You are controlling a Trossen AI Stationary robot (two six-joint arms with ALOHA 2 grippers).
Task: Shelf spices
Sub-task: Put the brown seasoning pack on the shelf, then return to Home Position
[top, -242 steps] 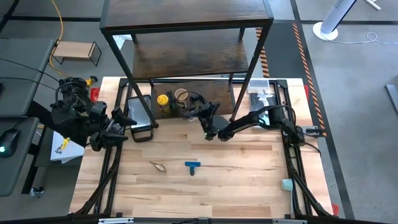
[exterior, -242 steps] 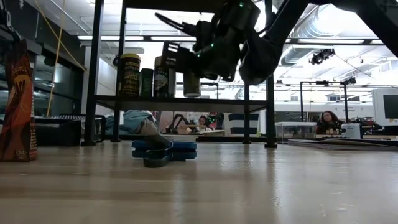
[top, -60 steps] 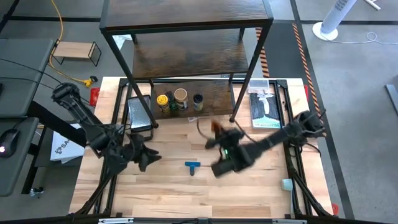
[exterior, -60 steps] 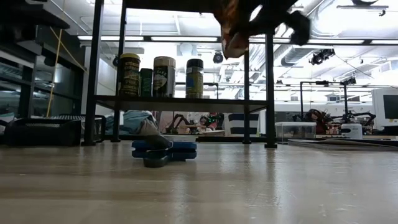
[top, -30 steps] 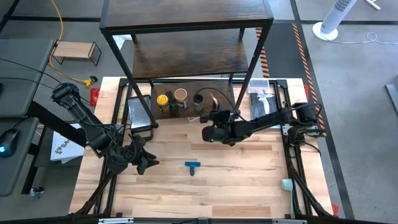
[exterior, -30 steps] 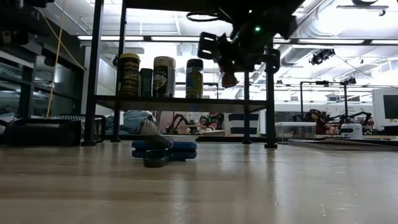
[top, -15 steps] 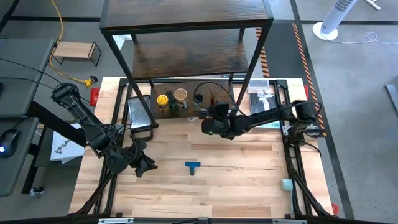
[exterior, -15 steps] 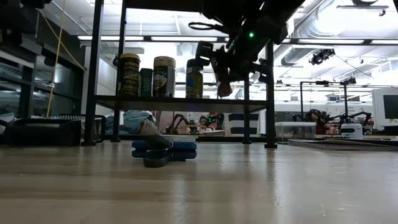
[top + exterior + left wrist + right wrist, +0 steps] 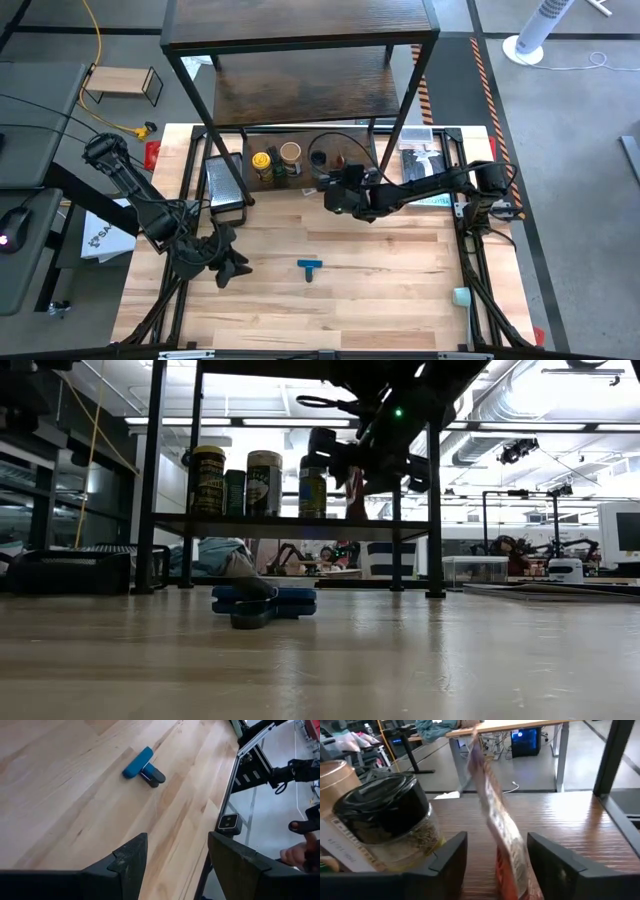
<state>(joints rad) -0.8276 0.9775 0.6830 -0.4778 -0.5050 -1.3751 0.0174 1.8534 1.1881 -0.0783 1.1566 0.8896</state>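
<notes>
Right claw [image 9: 496, 855] open — packet [image 9: 495, 825] upright between fingers, beside black-lidded jar [image 9: 390, 820].

Dark grained wood shelf [image 9: 560, 820] bears a glossy reddish-brown packet [image 9: 502, 845]; the table [image 9: 75, 810] is pale smooth wood.

Robotics lab: desks [image 9: 560, 582], computers [image 9: 525, 735], ceiling ducts [image 9: 500, 405].
</notes>
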